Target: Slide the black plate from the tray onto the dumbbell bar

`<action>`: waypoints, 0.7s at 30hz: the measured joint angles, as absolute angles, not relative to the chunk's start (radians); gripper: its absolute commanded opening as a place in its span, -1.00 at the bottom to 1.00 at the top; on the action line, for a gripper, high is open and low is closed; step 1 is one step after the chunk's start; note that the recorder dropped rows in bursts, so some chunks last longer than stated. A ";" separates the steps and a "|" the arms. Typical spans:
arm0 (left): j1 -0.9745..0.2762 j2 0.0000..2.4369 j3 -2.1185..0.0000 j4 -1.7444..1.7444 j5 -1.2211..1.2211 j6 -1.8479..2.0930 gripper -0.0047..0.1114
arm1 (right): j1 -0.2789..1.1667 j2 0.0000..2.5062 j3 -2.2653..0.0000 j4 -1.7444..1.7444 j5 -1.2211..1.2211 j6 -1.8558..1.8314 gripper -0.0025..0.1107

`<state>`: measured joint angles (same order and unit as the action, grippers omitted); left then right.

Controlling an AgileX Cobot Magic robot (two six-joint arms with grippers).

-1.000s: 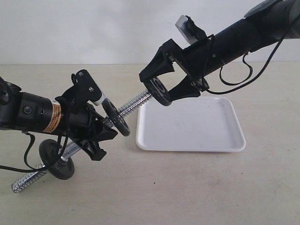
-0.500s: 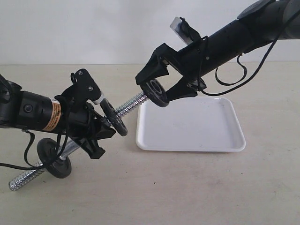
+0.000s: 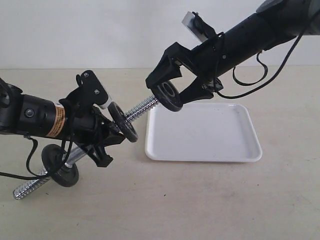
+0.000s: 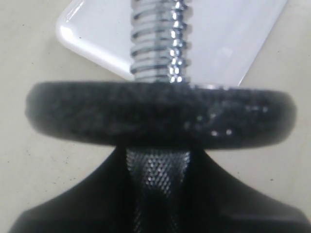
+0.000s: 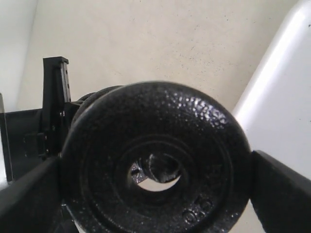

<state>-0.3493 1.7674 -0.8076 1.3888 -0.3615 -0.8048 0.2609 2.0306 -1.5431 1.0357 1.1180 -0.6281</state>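
Alignment of the black plate (image 3: 167,96) with the dumbbell bar (image 3: 142,108) is judged close but unconfirmed. The plate is held clear of the tray (image 3: 235,145), gripped across its rim by the right fingers (image 3: 162,70), and is presented face-on at the raised threaded end of the bar. In the right wrist view the bar's tip is seen through the plate's central hole; whether it has entered cannot be determined. The bar is held tilted, clamped at its knurled middle by the left fingers (image 3: 101,154), with an inner disc (image 3: 123,123) seated just above that grip and a lower disc (image 3: 60,167) near the bar's far end, close to the surface (image 3: 200,200). The tray lies beneath and beyond the bar's raised end. Several hazards are noted. The edge of the hole could catch on the coarse thread if the plate is advanced off-axis, and jamming would follow. A push against a caught plate could pivot the bar within its single grip. Since only the rim is pinched, the plate could twist or slip and drop onto the tray.
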 measured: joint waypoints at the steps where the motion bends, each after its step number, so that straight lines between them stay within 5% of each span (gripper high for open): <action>1: -0.349 1.767 -0.808 1.389 -0.362 -0.803 -0.84 | 0.261 2.031 -1.543 1.036 1.118 -0.628 -0.96; 21: -0.351 1.767 -0.822 1.389 -0.409 -0.781 -0.84 | 0.160 1.971 -1.541 1.089 1.200 -0.622 -0.96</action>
